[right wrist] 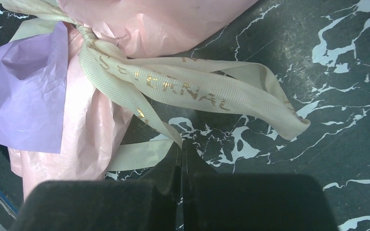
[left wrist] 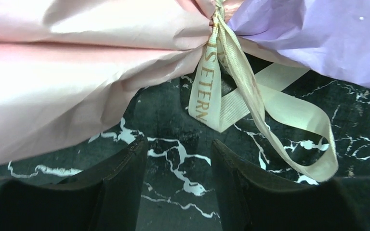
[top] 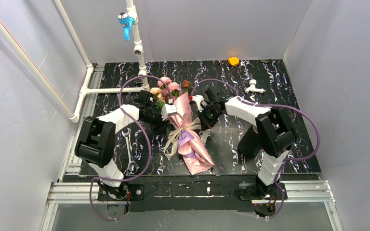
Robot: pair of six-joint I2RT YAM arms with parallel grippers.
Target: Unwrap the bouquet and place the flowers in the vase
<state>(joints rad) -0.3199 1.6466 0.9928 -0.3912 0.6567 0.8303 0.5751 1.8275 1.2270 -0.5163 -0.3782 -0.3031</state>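
The bouquet [top: 189, 139] lies on the black marbled table, a pink paper cone [left wrist: 77, 72] with lilac lining [left wrist: 318, 38], tied with a beige ribbon [left wrist: 217, 82]. Its flowers [top: 166, 89] stick out at the far end. My left gripper [left wrist: 178, 149] is open just left of the ribbon knot, with only bare table between its fingers [left wrist: 125, 178]. My right gripper [right wrist: 182, 144] is shut on a strand of the ribbon [right wrist: 125, 91] that runs from the knot to its tips. In the top view the left gripper [top: 166, 125] and right gripper [top: 206, 121] flank the wrapped stems. The vase is at the right, partly under the right arm.
A wrench [top: 128, 147] lies left of the bouquet by the left arm. A white pipe [top: 138, 48] with a blue valve [top: 125, 21] stands at the back left. An orange disc [top: 233, 61] and a white fitting [top: 254, 87] sit at the back right. Grey walls enclose the table.
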